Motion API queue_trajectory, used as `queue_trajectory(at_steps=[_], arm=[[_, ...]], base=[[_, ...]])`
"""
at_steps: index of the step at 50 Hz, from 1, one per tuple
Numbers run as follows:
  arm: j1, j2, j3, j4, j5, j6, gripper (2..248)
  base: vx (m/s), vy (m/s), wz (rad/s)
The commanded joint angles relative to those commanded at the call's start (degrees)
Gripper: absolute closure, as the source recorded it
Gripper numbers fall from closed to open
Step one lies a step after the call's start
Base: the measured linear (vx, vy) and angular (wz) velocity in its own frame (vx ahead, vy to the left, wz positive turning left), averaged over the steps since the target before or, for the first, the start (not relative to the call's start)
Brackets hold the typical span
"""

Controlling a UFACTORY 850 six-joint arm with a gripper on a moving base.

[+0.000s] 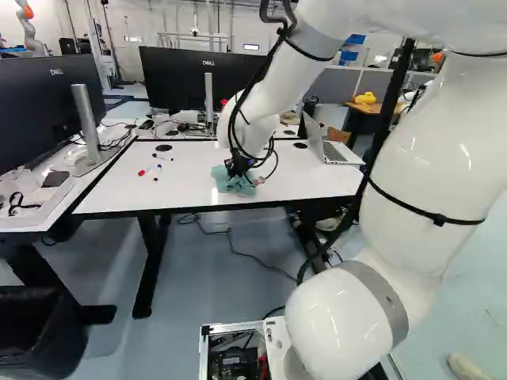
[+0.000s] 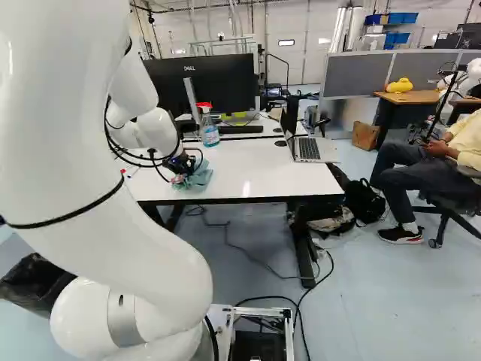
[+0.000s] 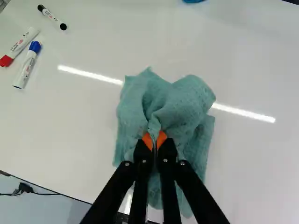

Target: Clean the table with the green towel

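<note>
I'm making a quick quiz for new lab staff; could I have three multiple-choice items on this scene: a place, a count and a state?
1. Where is the laptop?
A) On the floor
B) On the white table
C) Under the towel

2. How many markers lie grouped beside the towel in the wrist view?
A) One
B) Three
C) Six

3. How is the hand?
A) Shut on the green towel
B) Wide open
C) Shut on a marker

Key:
1 B: both base views show it standing on the tabletop.
2 B: one has a red cap, one a blue cap, one black ends.
3 A: the orange pads pinch the cloth between them.
</note>
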State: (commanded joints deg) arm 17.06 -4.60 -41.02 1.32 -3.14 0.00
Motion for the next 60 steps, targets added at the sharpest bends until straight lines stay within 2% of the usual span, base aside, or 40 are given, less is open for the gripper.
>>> queue_trajectory(at_steps=[13,29,50,60], arm=[[-1.20,-3.10,-3.40,0.00,0.00,0.00,220],[-3.79,-5.43,-6.03,0.00,0.00,0.00,220],[-7.61,-3.52,-3.85,0.00,0.00,0.00,220],[-7.69,-1.19,-1.27,0.00,0.00,0.00,220]], base=[[0.000,0.000,0.000],[0.000,0.000,0.000],[0.000,0.000,0.000],[0.000,0.000,0.000]])
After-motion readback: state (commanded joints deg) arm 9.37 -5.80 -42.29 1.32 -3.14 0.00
